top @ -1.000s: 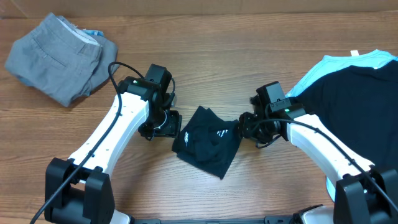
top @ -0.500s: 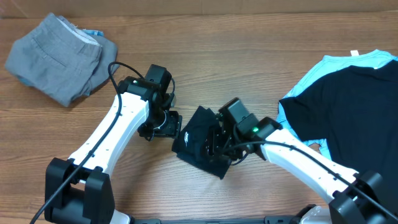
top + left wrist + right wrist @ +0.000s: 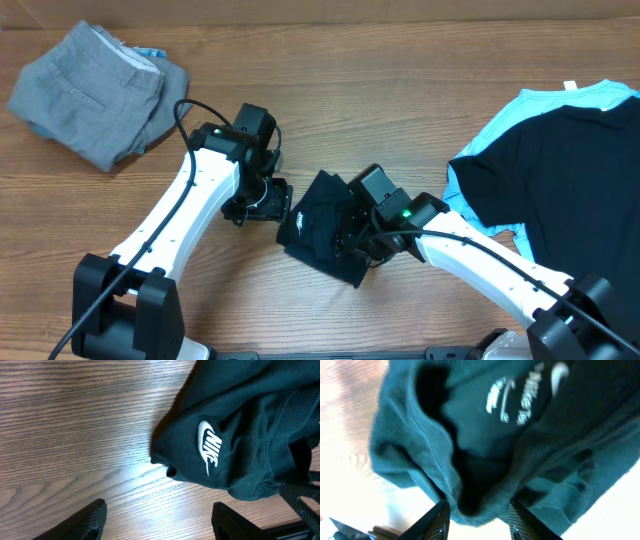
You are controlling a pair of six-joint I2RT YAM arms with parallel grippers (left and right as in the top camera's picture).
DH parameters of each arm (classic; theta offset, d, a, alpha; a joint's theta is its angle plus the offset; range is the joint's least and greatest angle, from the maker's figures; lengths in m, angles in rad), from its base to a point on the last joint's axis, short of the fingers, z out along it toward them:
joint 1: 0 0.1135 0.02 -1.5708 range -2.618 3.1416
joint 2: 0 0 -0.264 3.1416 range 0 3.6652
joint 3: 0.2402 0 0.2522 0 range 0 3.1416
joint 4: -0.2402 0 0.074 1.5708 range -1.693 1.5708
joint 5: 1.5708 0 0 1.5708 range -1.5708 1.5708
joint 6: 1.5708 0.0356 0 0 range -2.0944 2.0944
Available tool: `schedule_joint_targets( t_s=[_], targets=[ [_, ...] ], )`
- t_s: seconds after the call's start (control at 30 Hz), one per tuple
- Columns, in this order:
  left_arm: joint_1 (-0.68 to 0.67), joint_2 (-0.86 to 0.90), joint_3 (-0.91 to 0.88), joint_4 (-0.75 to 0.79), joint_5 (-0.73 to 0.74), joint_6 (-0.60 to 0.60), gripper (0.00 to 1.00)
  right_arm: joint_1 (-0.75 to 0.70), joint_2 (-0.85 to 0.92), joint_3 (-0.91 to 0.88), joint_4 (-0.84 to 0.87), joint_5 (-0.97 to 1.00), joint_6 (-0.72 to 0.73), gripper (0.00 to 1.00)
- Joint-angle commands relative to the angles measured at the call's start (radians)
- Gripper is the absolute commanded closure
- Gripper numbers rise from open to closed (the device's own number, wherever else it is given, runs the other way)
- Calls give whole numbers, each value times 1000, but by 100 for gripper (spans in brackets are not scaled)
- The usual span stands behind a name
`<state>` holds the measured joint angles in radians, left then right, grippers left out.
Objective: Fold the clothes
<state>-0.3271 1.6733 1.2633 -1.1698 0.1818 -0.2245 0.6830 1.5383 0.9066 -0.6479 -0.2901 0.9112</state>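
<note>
Straddles a bunched hem of the dark top (image 3: 560, 450) with the right gripper (image 3: 480, 521), jaws spread to either side of the thick edge and not closed on it; looks placed so as to pinch several layers at once and carry them over as a fold. Hangs the left gripper (image 3: 161, 522) just off the top's left corner, jaws likewise wide apart with only bare table (image 3: 75, 420) between them, nothing held; appears parked there to pin or catch that corner while the other side lifts. Finds the top itself crumpled near the middle of the table, partly doubled over, white logo (image 3: 209, 452) facing up near that left corner, edges not lined up, so reads as a fold begun but far from neat. Puts the grey shorts (image 3: 95, 90) well away to the top's far left, in a loose bundle, and the black and blue shirt (image 3: 560, 170) spread out well off to its right, probably awaiting its turn. Calls for a firm bite on the hem, since slack cloth could slip out.
</note>
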Motion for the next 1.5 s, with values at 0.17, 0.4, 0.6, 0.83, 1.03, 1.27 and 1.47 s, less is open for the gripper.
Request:
schedule_joint_targets(
  t_s=[0.17,0.4,0.6,0.83,1.03,1.27,1.47],
  targets=[
    [0,7,12,4,-9,23,30,2,31,-4,45,24,28,80],
    [0,7,12,3,-9,23,28,-35,-23,65,-145,112,-71,96],
    [0,7,12,8,-10,23,26,-84,-91,126,-385,201,-160,96],
    [0,7,12,22,-9,23,24,-84,-89,125,-512,216,-152,71],
    [0,7,12,20,-9,23,21,-95,-89,125,-500,272,-104,55],
    [0,7,12,29,-5,23,17,-109,-86,125,-166,139,-299,52],
    [0,7,12,29,-5,23,17,-125,-16,125,-45,297,-282,53]
  ],
)
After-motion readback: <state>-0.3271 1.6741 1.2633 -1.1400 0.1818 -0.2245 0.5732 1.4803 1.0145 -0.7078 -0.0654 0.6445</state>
